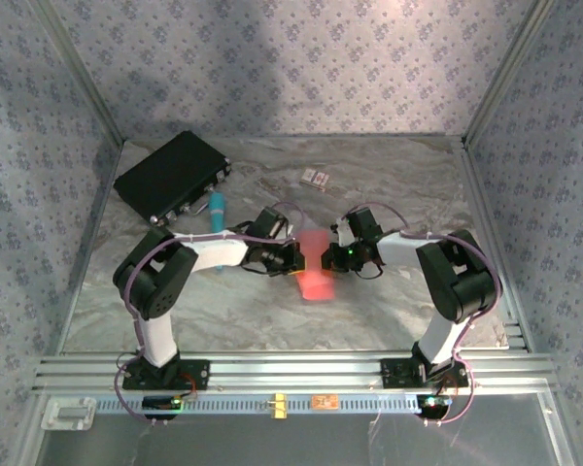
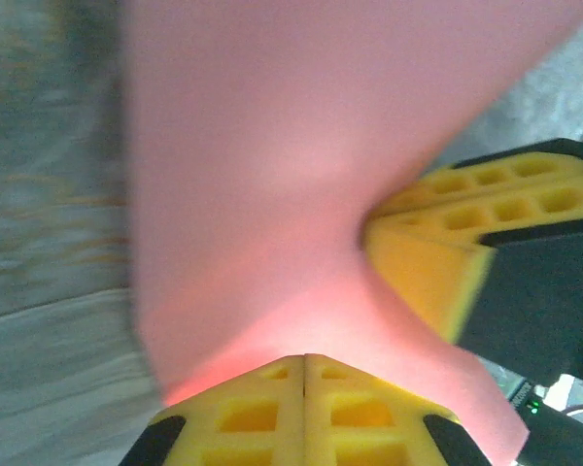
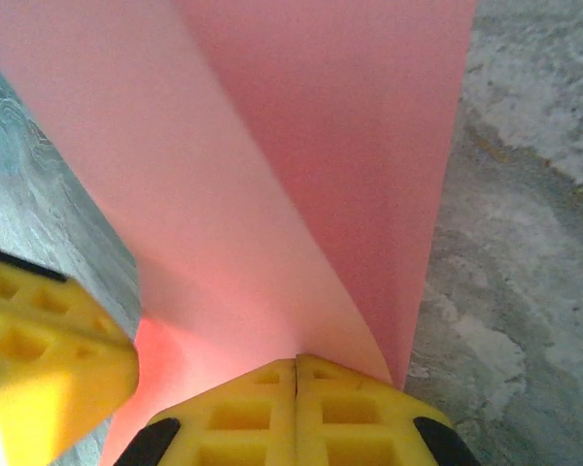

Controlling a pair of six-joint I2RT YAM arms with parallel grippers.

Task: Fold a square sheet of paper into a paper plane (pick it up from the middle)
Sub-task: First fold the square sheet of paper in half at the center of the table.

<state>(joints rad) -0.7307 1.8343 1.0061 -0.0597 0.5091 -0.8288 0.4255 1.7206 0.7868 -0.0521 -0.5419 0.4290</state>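
The square sheet of paper (image 2: 272, 194) runs off-frame — its left edge blurred.

Soft dim light, blurred wrist close-ups

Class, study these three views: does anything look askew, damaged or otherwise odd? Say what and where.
Only the thin salmon-pink paper sheet: pinched between the shut left gripper and right gripper at the middle of the scene, it bows into a loose curl instead of lying flat. No tear shows.

Pinched mid-air between left fingers (image 1: 297, 260) and right fingers (image 1: 334, 258): salmon-pink sheet of paper (image 1: 318, 280), above counter (image 1: 223, 311); black case (image 1: 172, 175) rear left.
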